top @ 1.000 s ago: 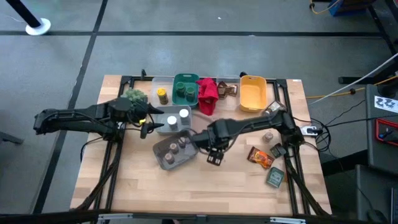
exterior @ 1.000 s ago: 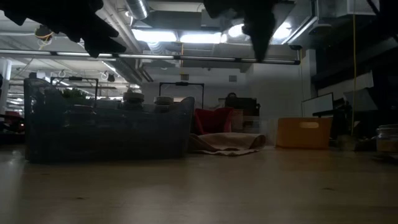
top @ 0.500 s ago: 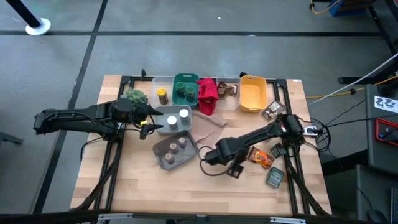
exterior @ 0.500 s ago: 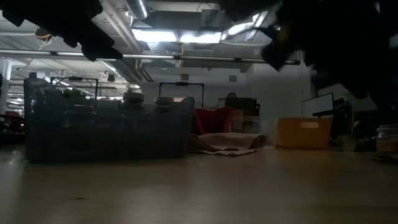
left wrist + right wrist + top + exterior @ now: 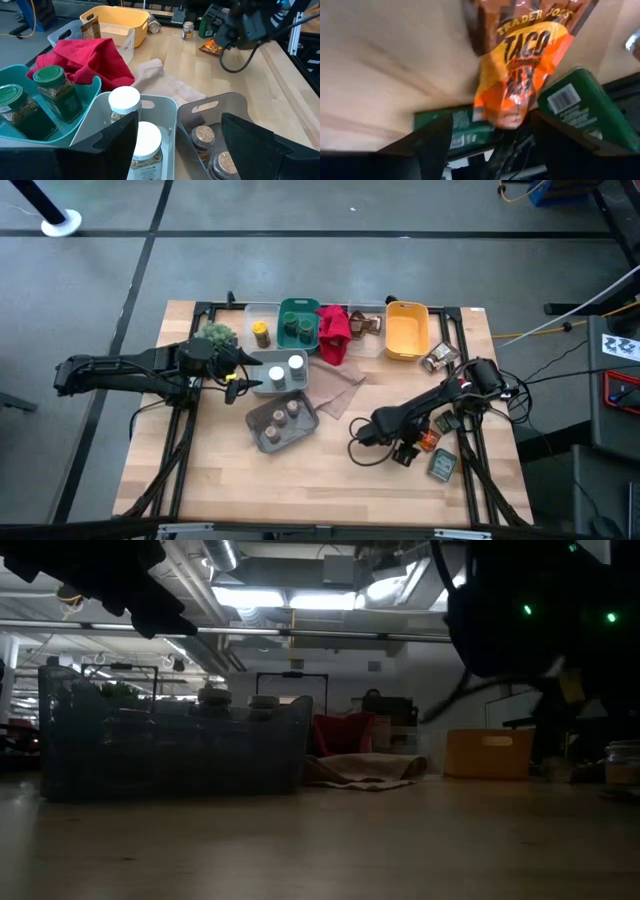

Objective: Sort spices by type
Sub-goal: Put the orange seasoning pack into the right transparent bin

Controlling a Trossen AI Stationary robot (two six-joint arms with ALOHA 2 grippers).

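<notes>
1. The right end effector (image 5: 405,451) hangs low over the near right part of the desk (image 5: 330,480), its fingers spread wide and holding nothing, right next to the orange taco packet (image 5: 427,439).
2. The step in hand looks like a pick of that packet. In the right wrist view the taco packet (image 5: 520,70) lies flat on the wood straight ahead of the spread fingers, with dark green containers beside it and nearer the fingers.
3. To do it well, the fingers should straddle the packet across its short side and come down level, since a flat pouch gives little edge to catch. Pinching one end and lifting it clear is probably safer than scraping under it.
4. Care is needed not to catch the dark green containers (image 5: 443,466) as well, because they lie close together.
5. In the high view the taco packet's long axis runs obliquely across the desk, from far left to near right. I cannot tell from above which end is its top.
6. The left end effector (image 5: 238,380) waits open and empty over the clear bin (image 5: 268,385) of white-lidded jars (image 5: 124,100), beside the grey bin (image 5: 220,107).
</notes>
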